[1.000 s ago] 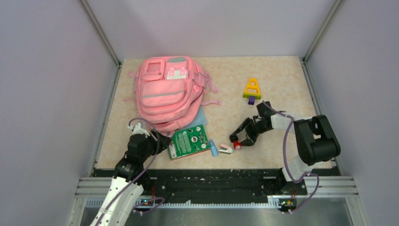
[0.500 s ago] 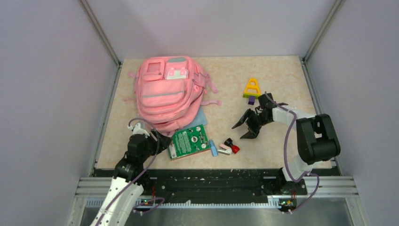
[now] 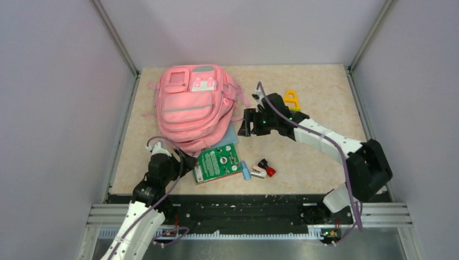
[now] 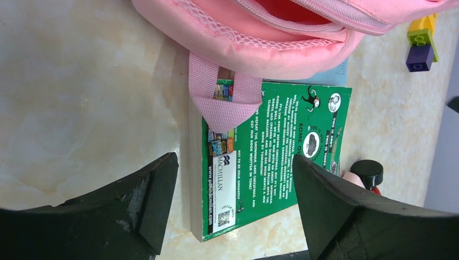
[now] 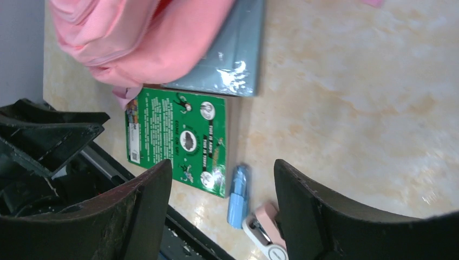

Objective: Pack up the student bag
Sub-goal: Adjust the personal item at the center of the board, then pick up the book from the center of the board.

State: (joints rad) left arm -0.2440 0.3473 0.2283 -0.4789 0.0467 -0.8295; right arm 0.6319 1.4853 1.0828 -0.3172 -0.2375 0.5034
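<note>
The student bag (image 3: 189,108), a large pink backpack with grey-mint trim stripes and a white-pink patch, is laid flat, front pockets up, on the far-left part of the desk (image 3: 325,86). Its main opening, turned toward the near edge, is seen unzipped, the straps spilling out on the right side.

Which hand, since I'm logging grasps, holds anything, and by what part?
Neither: the left hand is open by the green book, the right hand open beside the student bag; both empty.
</note>
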